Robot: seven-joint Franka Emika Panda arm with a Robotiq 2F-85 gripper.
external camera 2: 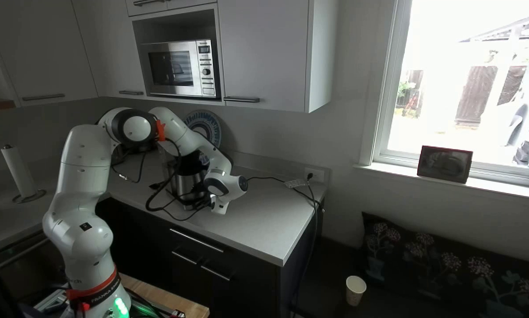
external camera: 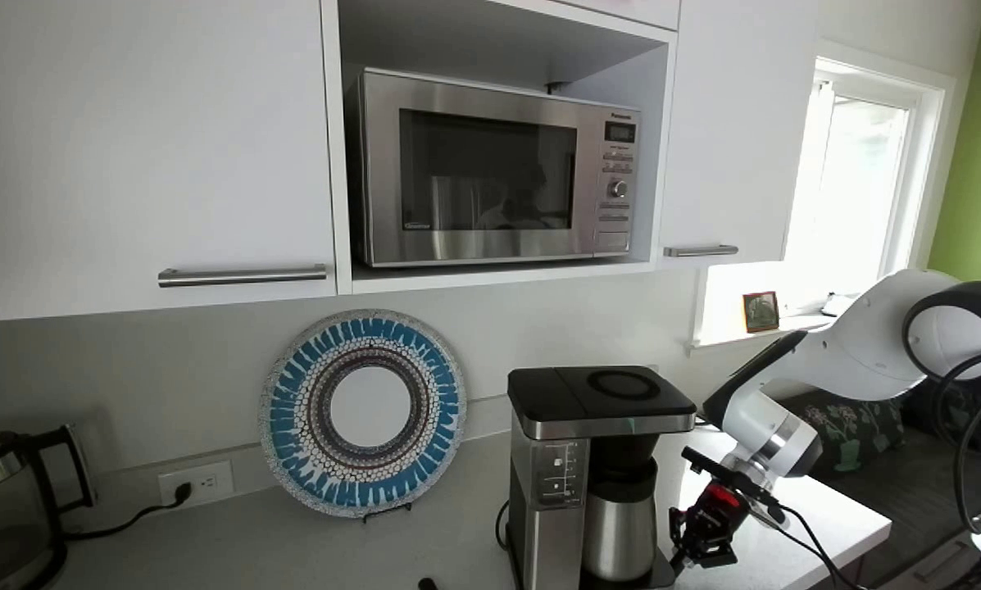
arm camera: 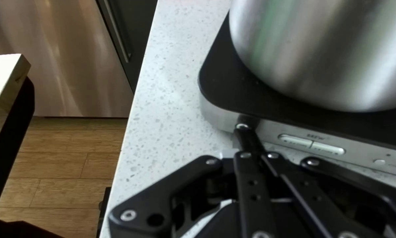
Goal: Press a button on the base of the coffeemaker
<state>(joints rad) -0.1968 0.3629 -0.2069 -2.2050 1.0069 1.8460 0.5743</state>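
The counter (external camera 2: pixel 264 225) carries the coffeemaker (external camera: pixel 568 467), and your arm (external camera 2: pixel 85 154) reaches down beside it. The part to work on is the coffeemaker's base (arm camera: pixel 284 110). On that base sits the carafe (arm camera: pixel 320 56), so push gently; a shove would probably slide the machine or rattle it. Your gripper (arm camera: pixel 245 130) is right at the front of the coffeemaker's base, near its rounded corner, with its fingers (arm camera: pixel 250 142) drawn together and nothing visible between them. That makes a decent single prod, so don't spread them. They meet the base's silver front strip (arm camera: pixel 356 148) at close range; I can't tell whether they touch it or hide a button. Along the coffeemaker's strip, just beside them, lie two long pale buttons (arm camera: pixel 312 144), then a small round spot (arm camera: pixel 379 162), perhaps another button or a light. The task doesn't say which, so settle that first, line up, press square to the strip, stop once it gives, then back straight off.
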